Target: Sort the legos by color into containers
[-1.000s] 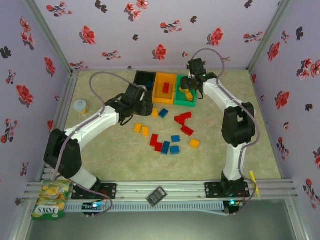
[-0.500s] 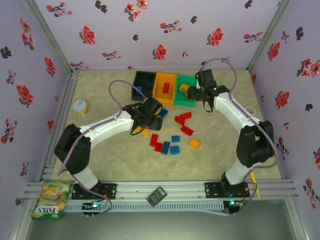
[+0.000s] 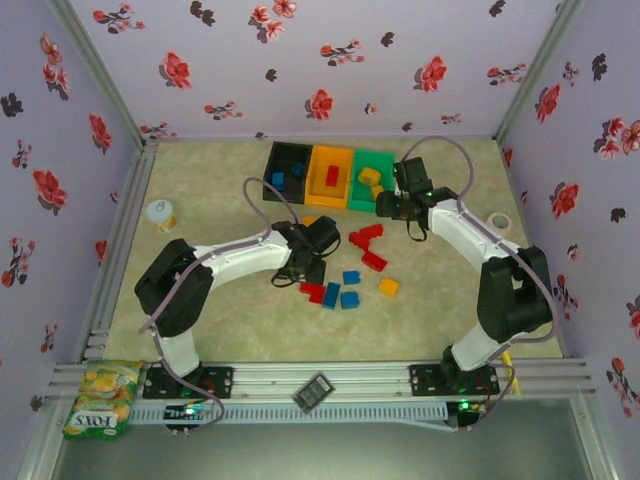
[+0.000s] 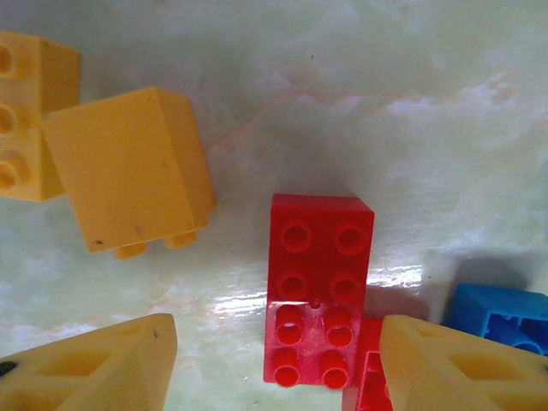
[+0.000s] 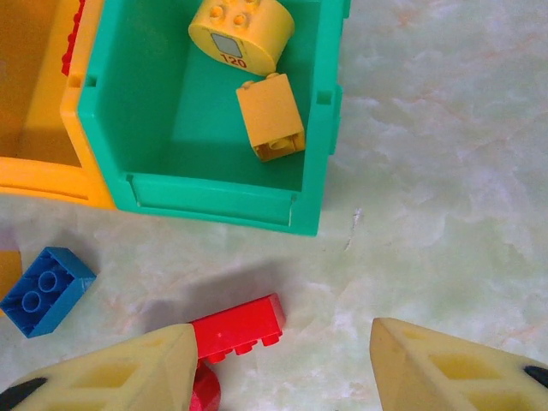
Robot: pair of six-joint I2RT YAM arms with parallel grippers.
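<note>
My left gripper hangs low over the loose legos, jaws open. A red brick lies studs-up between its fingers, close to the right one and with a gap on the left. Two yellow bricks lie beyond it and a blue brick to the right. My right gripper is open and empty over bare table just in front of the green bin, which holds a round yellow piece and a yellow brick. A red brick lies by its left finger.
The black bin, orange bin and green bin stand in a row at the back. Loose red, blue and yellow legos lie mid-table. A cup sits left, a tape roll right, a snack packet at the near-left corner.
My left gripper has travelled from beside the black bin down to the loose pile, its jaws narrowing. My right gripper has drawn back from above the green bin to the table before it.
</note>
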